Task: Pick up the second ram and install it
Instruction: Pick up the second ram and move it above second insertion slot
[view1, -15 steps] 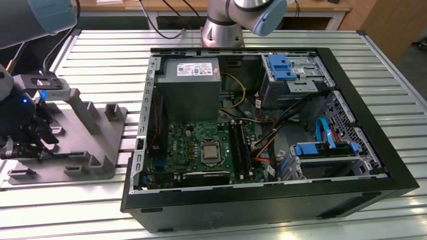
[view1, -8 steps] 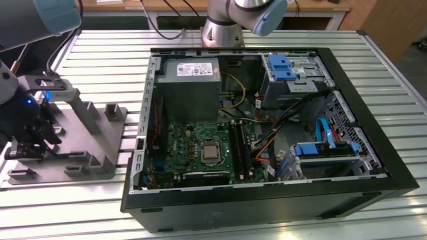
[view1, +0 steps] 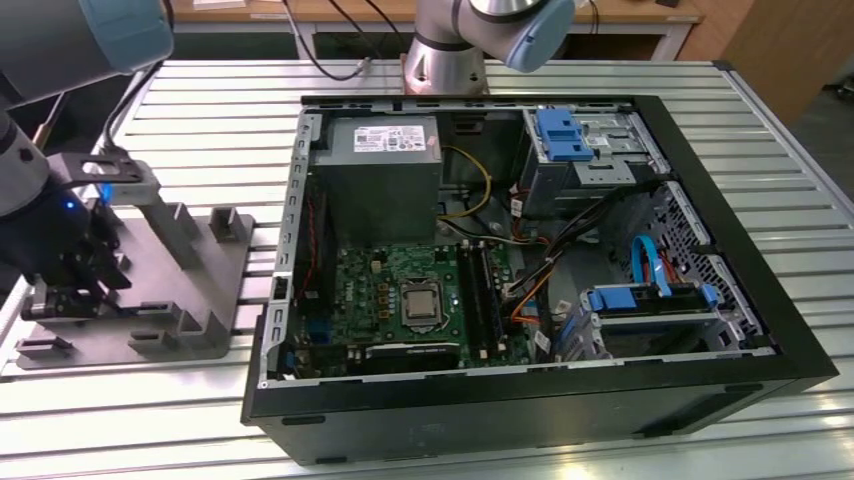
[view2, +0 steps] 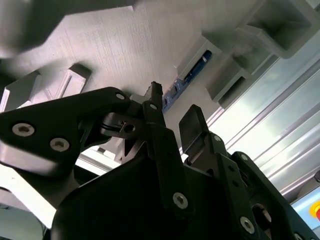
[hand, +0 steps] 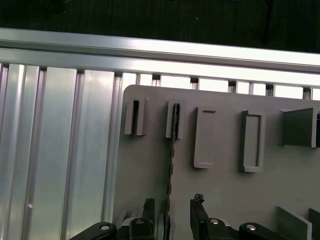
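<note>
Open and empty, at 9 o'clock of the case (view1: 534, 400) in the exterior view, the gripper (hand: 172, 206) straddles the ram (hand: 175, 130), which is probably light, stiff and fragile, so pinch its flat faces.

a grey fixture tray (view1: 220, 262) lies on a slatted metal table (view1: 214, 100), at the exterior view's left, just beside an open black computer case (view1: 534, 405). inside the case a green motherboard (view1: 367, 290) lies flat, with a square processor socket (view1: 422, 305) on it. a grey power supply (view1: 380, 170) sits near the far wall. blue drive brackets (view1: 557, 130) and loose cables (view1: 534, 270) are on the exterior view's right.
</note>
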